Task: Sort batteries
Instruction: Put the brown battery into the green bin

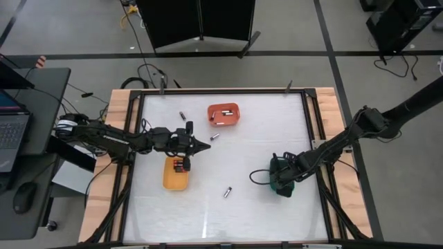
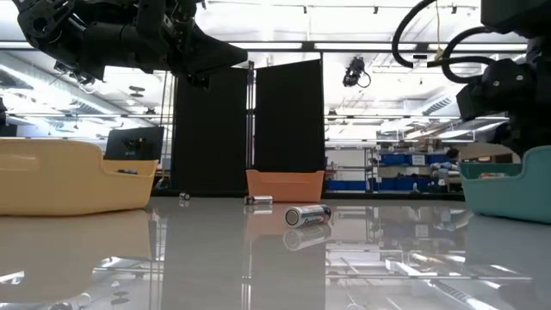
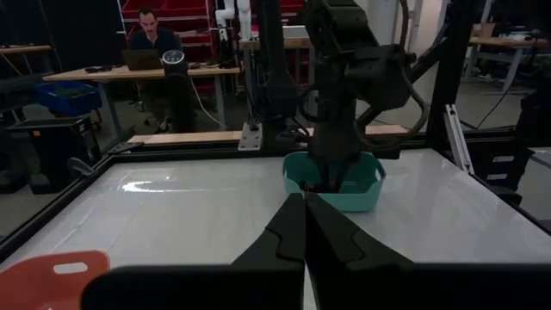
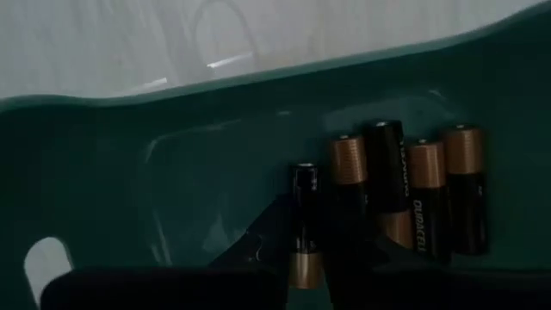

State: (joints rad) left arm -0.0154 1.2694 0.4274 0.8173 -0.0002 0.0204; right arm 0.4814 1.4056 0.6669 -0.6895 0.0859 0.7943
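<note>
Right end effector [image 4: 314, 258] tips half-hidden

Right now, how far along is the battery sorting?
Done: batteries lie in the orange tray, yellow tray and green tray. In hand: the right gripper holds a battery inside the green tray. Left: three loose batteries on the table; the left gripper is shut, empty.

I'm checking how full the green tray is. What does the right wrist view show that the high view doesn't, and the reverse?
Only the right wrist view shows the batteries lying side by side inside the green tray, with one battery between the right end effector's fingers. Only the high view shows the orange tray, yellow tray, loose battery and left end effector. Both show the green tray.
</note>
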